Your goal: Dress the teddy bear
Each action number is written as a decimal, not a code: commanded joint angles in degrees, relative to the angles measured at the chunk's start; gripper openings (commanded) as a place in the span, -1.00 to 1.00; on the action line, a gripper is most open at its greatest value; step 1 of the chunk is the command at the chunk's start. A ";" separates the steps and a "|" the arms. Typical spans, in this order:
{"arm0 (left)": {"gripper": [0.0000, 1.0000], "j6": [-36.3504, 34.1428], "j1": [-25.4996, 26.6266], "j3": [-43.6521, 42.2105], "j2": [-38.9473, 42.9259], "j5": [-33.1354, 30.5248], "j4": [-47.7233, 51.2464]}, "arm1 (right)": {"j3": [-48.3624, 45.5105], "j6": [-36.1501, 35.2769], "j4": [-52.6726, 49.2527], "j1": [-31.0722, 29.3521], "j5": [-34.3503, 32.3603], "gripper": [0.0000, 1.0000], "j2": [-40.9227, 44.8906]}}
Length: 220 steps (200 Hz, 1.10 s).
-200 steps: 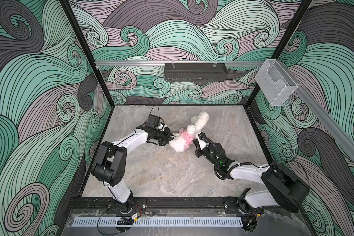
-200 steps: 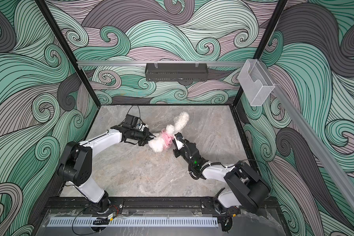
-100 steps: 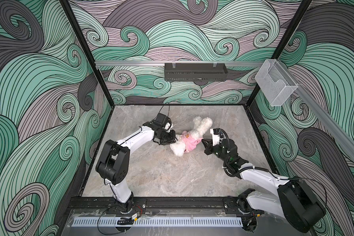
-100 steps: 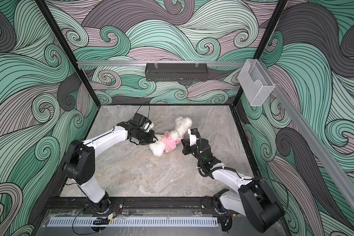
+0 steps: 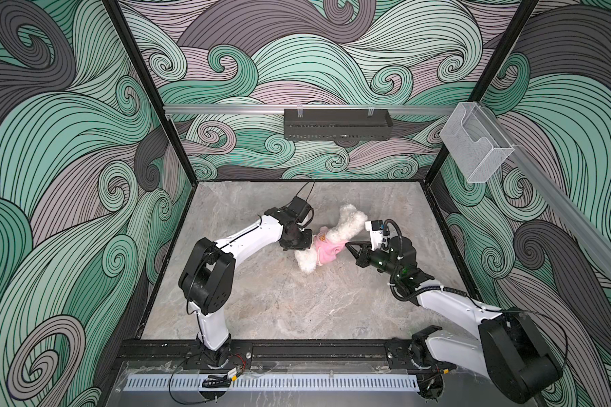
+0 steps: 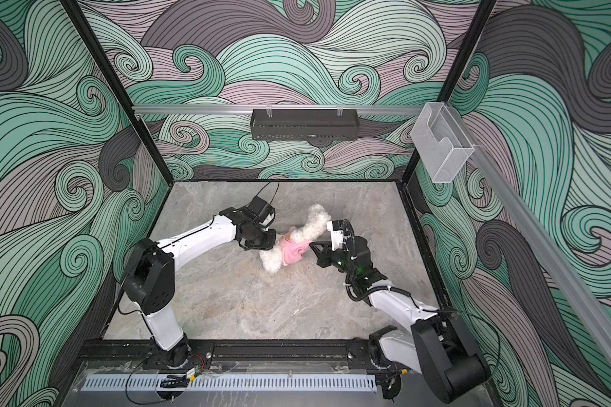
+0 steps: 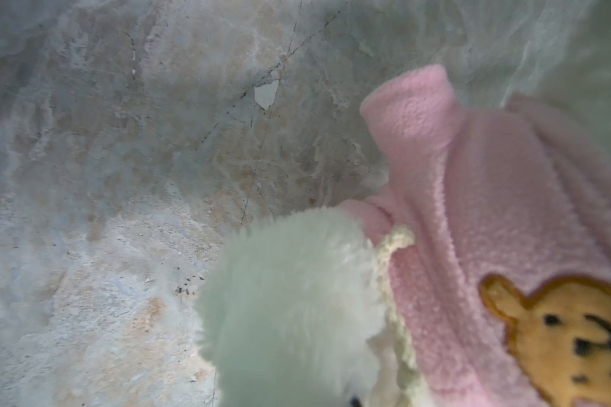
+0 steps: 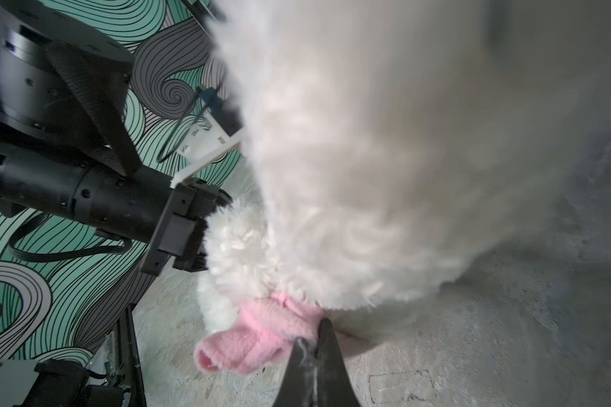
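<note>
Fluffy white bear [image 5: 350,220] in a pink fleece shirt [image 5: 323,250], mid-frame on the marbled table [image 5: 279,299].
Its long axis runs diagonally, head lower left, legs upper right. Left gripper [image 5: 306,243] is clenched on fur at the head end; right gripper [image 5: 348,244] pinches the shirt's hem. Perforated black tray [image 5: 337,123] and white wire-mesh bin [image 5: 475,148] hang on the walls; tray contents hidden.

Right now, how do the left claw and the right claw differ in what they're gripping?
The left claw presses into the fur of the fluffy white plush teddy bear, while the right claw pinches the edge of the small pink fleece shirt. The left claw's fingers are hidden in fur; the right claw's black fingers show, pressed together. Both are shut, on opposite sides of the bear.
</note>
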State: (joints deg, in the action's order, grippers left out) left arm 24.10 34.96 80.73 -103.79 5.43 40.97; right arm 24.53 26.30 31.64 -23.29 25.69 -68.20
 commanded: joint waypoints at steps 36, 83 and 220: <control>-1.00 -8.26 4.04 -1.49 -2.64 -16.85 7.16 | 0.06 14.05 7.08 9.14 -6.20 -1.00 2.32; -1.00 -10.63 4.24 -8.11 0.15 -19.32 0.99 | -6.67 23.59 7.93 16.86 -11.70 -1.00 2.36; -1.00 1.95 -0.42 -5.59 3.97 1.08 -10.73 | 6.78 -16.66 -21.04 1.73 0.66 -0.18 4.81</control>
State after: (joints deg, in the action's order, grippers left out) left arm 23.86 34.28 73.06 -100.16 5.23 27.53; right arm 28.29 16.67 17.63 -21.41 22.90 -67.55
